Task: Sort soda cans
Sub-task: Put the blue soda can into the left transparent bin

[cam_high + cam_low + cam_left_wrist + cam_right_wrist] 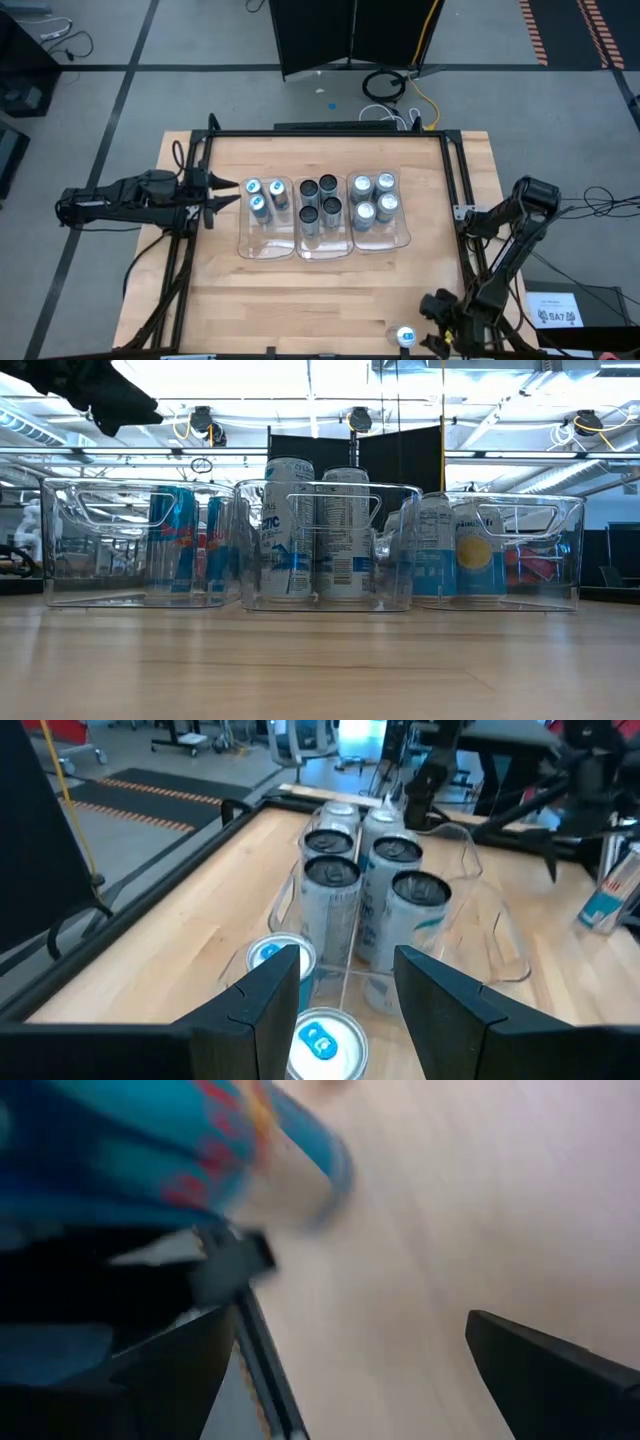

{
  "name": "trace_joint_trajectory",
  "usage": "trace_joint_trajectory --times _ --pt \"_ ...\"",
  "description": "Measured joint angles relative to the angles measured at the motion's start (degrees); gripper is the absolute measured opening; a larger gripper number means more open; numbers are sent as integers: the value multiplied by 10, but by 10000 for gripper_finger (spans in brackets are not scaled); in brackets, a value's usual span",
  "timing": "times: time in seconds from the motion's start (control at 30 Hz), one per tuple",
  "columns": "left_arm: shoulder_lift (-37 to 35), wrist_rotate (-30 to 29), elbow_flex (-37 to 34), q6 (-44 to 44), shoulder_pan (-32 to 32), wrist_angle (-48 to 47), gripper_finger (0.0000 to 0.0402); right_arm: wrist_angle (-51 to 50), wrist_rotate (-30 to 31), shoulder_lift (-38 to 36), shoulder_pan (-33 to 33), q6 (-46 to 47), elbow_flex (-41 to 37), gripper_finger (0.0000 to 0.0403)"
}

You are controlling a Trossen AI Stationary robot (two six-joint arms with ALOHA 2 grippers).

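1. Three clear trays sit side by side mid-table: left tray, middle tray, right tray, their walls touching or nearly so.
2. Left tray: three blue-topped cans bunched at its 12 o'clock end; the 6 o'clock half is bare. In the low view they read as blue-and-red cans.
3. Middle tray: four dark-topped cans in a two-by-two block toward 12 o'clock, all upright.
4. Right tray: four silver-topped cans, also two-by-two and upright.
5. One more blue-topped can stands alone on the table at its 5 o'clock edge, well apart from the trays.
6. Left gripper is at the left tray's 9 o'clock side, above table level, just beside the blue-topped cans. Fingers partly apart, nothing between them; two blue tops show below them in the left wrist view.
7. Right gripper is low at the table's 5 o'clock corner, near the lone can at its 3 o'clock side. Fingers spread wide, holding nothing; a blurred blue can lies just ahead in its wrist view.
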Motion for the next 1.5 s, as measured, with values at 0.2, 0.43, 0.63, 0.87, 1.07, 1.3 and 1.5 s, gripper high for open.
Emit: trace_joint_trajectory --times 0.2,0.43,0.63,0.87,1.07,1.3,1.5 --pt "10 0 0 -12 0 -1 173 -11 75 25 -6 -67 39 389" --pt "12 -1 0 -12 0 -3 173 -13 106 82 -30 -143 85 389" --pt "11 -1 0 -12 0 -3 173 -11 167 119 -47 -177 125 389" --pt "11 -1 0 -12 0 -3 173 -8 200 149 -65 -198 163 389" --pt "11 -1 0 -12 0 -4 173 -11 210 150 -84 -194 165 372" --pt "11 -2 0 -12 0 -4 173 -10 207 150 -91 -194 165 308" --pt "11 -2 0 -12 0 -4 173 -9 206 150 -91 -194 165 252"
